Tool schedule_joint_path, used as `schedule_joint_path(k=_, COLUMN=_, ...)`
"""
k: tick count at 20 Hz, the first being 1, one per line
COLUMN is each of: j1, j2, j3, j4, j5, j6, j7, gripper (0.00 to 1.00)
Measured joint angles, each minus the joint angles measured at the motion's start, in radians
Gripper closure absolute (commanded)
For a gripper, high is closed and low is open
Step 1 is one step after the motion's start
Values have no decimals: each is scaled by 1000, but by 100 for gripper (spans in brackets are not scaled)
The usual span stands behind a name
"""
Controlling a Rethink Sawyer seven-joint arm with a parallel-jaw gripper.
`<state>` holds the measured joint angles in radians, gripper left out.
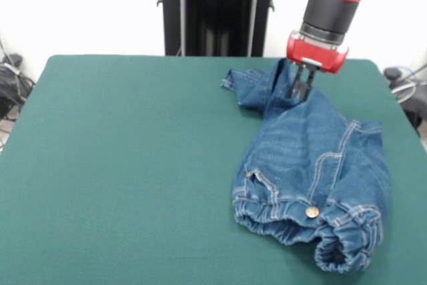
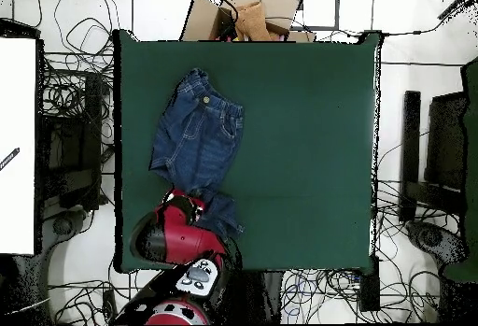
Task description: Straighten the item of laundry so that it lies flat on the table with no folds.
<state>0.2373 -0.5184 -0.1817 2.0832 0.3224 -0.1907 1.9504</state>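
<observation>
The item of laundry (image 1: 313, 158), a small pair of blue jeans, lies crumpled on the right side of the green table (image 1: 133, 165). Its gathered waistband with a brass button (image 1: 311, 211) faces the near edge, and the legs are bunched toward the far edge. My gripper (image 1: 301, 90) comes down onto the leg end, fingers close together and pinching cloth that rises around them. In the overhead view the jeans (image 2: 196, 135) lie left of the table's (image 2: 308, 135) centre, and the red arm (image 2: 177, 233) covers the gripper and the leg end.
Most of the green cloth left of the jeans is bare in the front view. Cables (image 2: 75, 89) lie on the floor around the table. Cardboard boxes (image 2: 247, 14) stand beyond one edge and a white panel (image 2: 17, 145) beside another.
</observation>
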Motion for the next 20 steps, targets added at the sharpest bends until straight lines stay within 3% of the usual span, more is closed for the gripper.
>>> schedule_joint_path(k=12, j1=-6, j2=12, j3=28, j4=12, j5=18, j6=-27, j7=22, gripper=100)
schedule_joint_path(k=13, j1=-14, j2=12, j3=31, j4=12, j5=18, j6=-27, j7=22, gripper=0)
schedule_joint_path(k=20, j1=-25, j2=13, j3=33, j4=12, j5=18, j6=-27, j7=22, gripper=0)
